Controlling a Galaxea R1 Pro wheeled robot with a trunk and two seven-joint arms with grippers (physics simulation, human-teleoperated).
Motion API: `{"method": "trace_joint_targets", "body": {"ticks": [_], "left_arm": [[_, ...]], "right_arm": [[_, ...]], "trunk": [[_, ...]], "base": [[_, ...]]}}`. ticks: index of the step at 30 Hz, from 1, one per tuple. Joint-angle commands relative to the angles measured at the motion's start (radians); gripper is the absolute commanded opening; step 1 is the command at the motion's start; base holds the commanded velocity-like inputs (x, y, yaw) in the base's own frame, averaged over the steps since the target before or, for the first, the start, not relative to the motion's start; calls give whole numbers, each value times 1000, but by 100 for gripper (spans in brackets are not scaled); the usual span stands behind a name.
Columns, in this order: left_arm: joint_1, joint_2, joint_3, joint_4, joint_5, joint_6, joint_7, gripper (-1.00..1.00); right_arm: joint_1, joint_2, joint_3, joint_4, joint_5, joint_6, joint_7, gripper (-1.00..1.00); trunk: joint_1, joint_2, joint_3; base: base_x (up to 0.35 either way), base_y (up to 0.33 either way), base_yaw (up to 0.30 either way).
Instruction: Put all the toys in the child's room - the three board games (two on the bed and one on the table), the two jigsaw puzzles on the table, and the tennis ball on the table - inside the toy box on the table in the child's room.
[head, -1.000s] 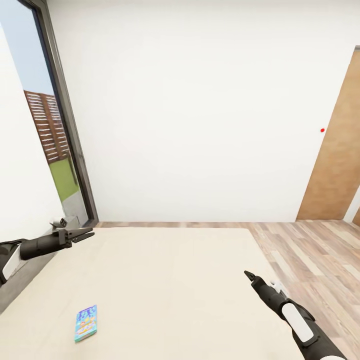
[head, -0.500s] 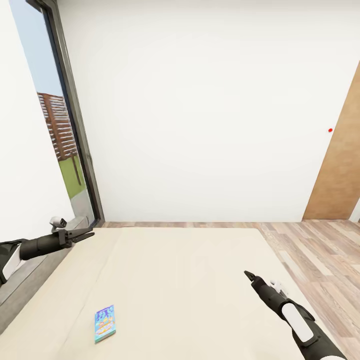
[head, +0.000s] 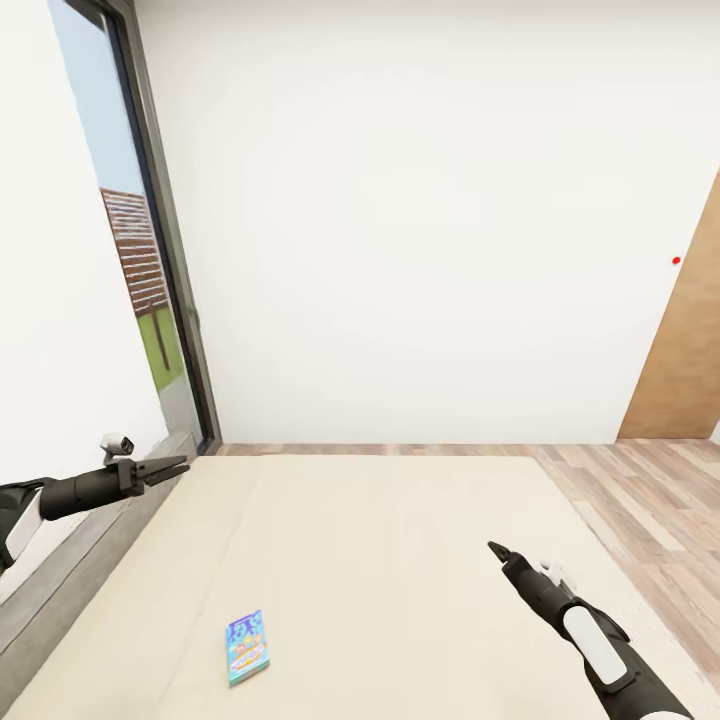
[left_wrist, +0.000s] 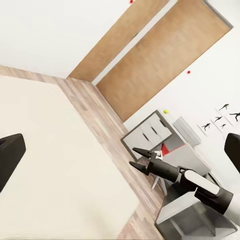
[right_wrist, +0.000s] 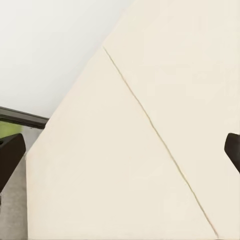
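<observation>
White walls and a tall window (head: 150, 300) surround the bed (head: 400, 560), where one board game (head: 246, 647) lies flat near the foot; both the left gripper (head: 172, 466) and right gripper (head: 497, 549) are spread apart and empty, and I think such a thin box could slip when pinched.

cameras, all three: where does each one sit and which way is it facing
Head view: on the robot's head, facing forward and down over the bed; both arms show, left hand, right hand, and a board game.
Left wrist view: near the left hand, facing across the bed toward the right hand and the desk.
Right wrist view: near the right hand, facing down at the mattress seam.
Shared: the bed.
</observation>
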Motion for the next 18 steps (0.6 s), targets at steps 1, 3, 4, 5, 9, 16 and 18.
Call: {"method": "trace_joint_targets", "body": {"ticks": [1,3,4,5,9,16,18], "left_arm": [[0,0,0,0,2,10,-3,100],[0,0,0,0,2,10,-2,100],[0,0,0,0,2,10,-2,100],[0,0,0,0,2,10,-2,100],[0,-2,0,0,2,10,-1,100],[0,-6,-1,0,1,11,37,100],[0,-7,0,0,1,12,70,100]], "right_arm": [[0,1,-4,0,-5,7,2,100],[0,1,-4,0,-5,7,3,100],[0,1,-4,0,-4,7,3,100],[0,1,-4,0,-4,7,3,100],[0,3,-1,-3,-3,5,3,100],[0,6,6,-21,-3,3,-7,100],[-1,10,25,-48,2,6,-30,100]], "trunk": [[0,-1,0],[0,-1,0],[0,-1,0],[0,-1,0],[0,-1,0],[0,-1,0],[0,-1,0]], "base": [[0,282,0],[0,282,0],[0,282,0],[0,282,0],[0,282,0],[0,151,0],[0,34,0]]}}
